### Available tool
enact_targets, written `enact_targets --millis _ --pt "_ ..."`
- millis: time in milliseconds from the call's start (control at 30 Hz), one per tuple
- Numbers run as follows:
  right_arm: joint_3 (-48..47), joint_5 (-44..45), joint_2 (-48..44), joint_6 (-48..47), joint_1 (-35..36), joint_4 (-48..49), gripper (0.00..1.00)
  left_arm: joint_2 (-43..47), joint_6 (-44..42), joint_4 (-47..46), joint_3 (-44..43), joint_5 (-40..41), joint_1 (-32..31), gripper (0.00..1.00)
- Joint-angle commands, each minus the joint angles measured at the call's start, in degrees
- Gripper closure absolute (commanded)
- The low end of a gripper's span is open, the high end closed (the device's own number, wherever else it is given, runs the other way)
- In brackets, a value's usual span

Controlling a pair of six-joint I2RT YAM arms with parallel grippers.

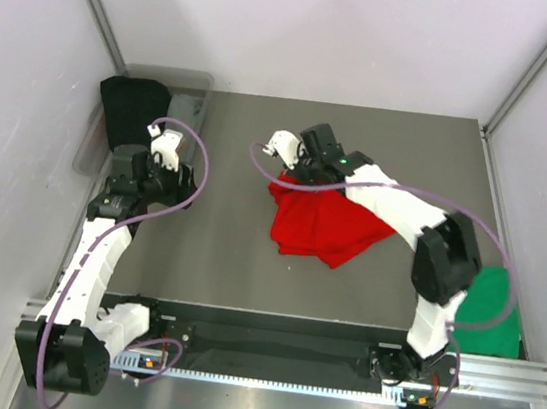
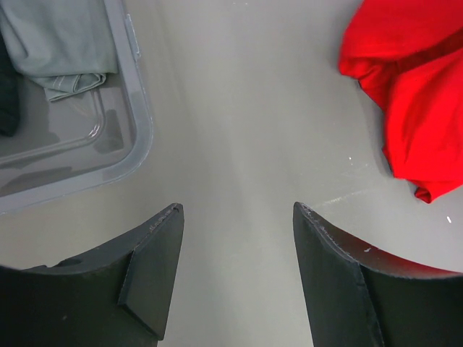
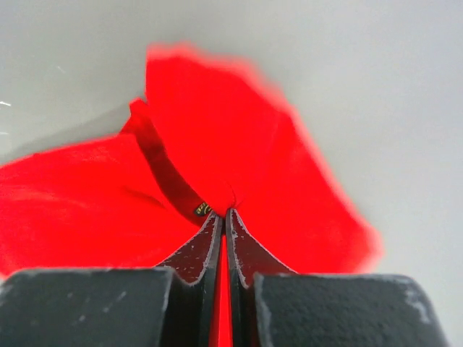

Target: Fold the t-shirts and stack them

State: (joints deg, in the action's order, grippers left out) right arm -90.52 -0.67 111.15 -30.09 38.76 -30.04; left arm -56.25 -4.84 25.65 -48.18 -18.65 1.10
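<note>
The red t-shirt (image 1: 326,224) lies crumpled in the middle of the table, and its edge also shows in the left wrist view (image 2: 412,94). My right gripper (image 1: 293,174) is at its far left corner. In the right wrist view that gripper (image 3: 224,213) is shut on a pinch of the red t-shirt (image 3: 253,130), right beside the dark collar band and its small label (image 3: 202,210). The green t-shirt (image 1: 486,311) lies at the near right, partly behind the right arm. My left gripper (image 1: 164,155), seen open (image 2: 237,210) over bare table, holds nothing.
A clear grey plastic bin (image 1: 196,88) sits at the far left corner with black cloth (image 1: 130,110) draped in it. Its rim (image 2: 141,123) and a folded grey cloth (image 2: 65,58) lie just left of my left gripper. White walls enclose the table.
</note>
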Motion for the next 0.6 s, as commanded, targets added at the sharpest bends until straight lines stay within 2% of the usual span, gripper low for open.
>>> enact_targets --millis 0,133,167,333,433,567 --pt "1.92 4.79 -15.49 -7.87 3.51 6.22 1.00 1.06 0.45 -3.32 0.63 -1.73 0.30 0.33" --pt "0.27 6.11 -22.73 -15.86 5.70 6.32 1.00 0.97 0.36 -3.24 0.46 -2.09 0.39 0.33" --pt "-1.40 6.81 -23.08 -18.75 6.67 3.88 1.00 0.97 0.36 -3.24 0.55 -2.00 0.39 0.33" --pt "-10.63 7.96 -25.55 -22.38 6.15 2.18 1.00 1.32 0.53 -2.89 0.28 -2.26 0.39 0.33" --pt "-16.78 7.17 -25.29 -21.77 3.69 2.27 1.00 0.79 0.45 -2.89 0.28 -2.35 0.48 0.33" --pt "-20.48 6.47 -25.46 -21.34 -4.54 4.28 1.00 -0.96 0.62 -2.80 -0.42 -3.14 0.39 0.33"
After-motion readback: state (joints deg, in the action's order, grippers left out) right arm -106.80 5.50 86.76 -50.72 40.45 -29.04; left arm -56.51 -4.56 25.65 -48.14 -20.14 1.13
